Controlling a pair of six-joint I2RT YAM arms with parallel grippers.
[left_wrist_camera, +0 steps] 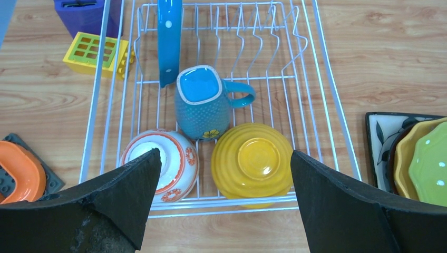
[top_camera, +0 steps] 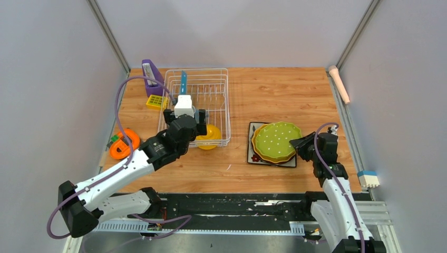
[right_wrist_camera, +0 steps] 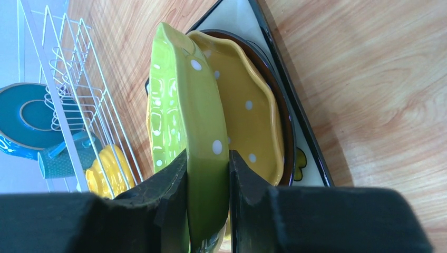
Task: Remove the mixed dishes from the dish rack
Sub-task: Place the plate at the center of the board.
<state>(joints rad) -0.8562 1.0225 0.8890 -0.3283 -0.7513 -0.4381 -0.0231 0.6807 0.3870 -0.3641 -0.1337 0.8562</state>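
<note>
While your left gripper [left_wrist_camera: 224,158] hangs wide open over dish rack [left_wrist_camera: 327,68] front, red-and-white bowl [left_wrist_camera: 168,163] and yellow bowl [left_wrist_camera: 253,161] sit below, mug [left_wrist_camera: 203,105] and blue-dotted plate [left_wrist_camera: 169,37] behind. Your right gripper [right_wrist_camera: 208,163] clamps green-dotted plate [right_wrist_camera: 179,100] by rim, tilted over yellow plate [right_wrist_camera: 242,116], probably for stacking.

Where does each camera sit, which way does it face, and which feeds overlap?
Top external: above, behind the bases, looking down on the table; both arms show, left claw over the dish rack, right claw at the green plate.
Left wrist: on the left arm, facing down into the rack; open fingers frame the yellow bowl and mug.
Right wrist: on the right arm, facing left toward the rack; claw pinches the green plate.
Shared: both wrist views show yellow bowl, mug, green plate.
</note>
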